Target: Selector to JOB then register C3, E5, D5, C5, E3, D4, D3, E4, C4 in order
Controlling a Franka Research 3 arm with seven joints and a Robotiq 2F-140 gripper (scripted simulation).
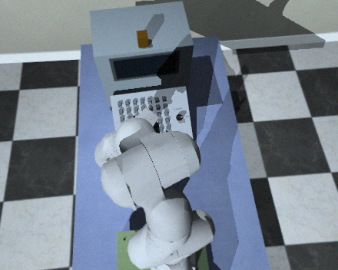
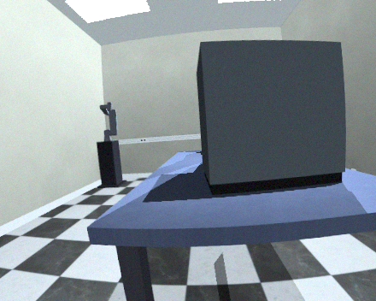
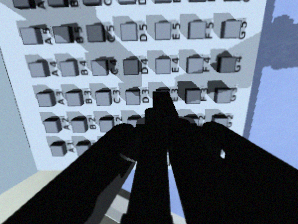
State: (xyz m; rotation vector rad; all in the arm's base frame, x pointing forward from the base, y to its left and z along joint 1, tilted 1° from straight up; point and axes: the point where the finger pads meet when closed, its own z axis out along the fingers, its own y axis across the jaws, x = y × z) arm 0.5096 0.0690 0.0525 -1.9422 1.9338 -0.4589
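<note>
The keypad panel [image 1: 183, 96] [image 3: 22, 116] carries rows of small grey keys, with names printed beside them in the wrist view. My gripper [image 3: 160, 104] is shut and empty, its dark tips over the E3 key, which they largely hide. Around it show keys D3 [image 3: 133, 96], E4 [image 3: 163, 65], D4 [image 3: 131, 66], C3 [image 3: 103, 97], C4 [image 3: 100, 67], C5 [image 3: 96, 33], D5 [image 3: 129, 32] and E5 [image 3: 163, 30]. No key looks lit. Whether the tips touch E3 cannot be told. The black selector knob [image 1: 180, 117] is right of the keys; its setting is unreadable.
A grey machine housing [image 1: 139, 17] [image 2: 272, 111] with a dark screen [image 1: 143, 66] stands behind the keypad, an orange block [image 1: 142, 39] on top. The blue table [image 1: 90, 161] [image 2: 244, 214] carries it. My arm [image 1: 150, 161] covers the keypad's near part in the top view.
</note>
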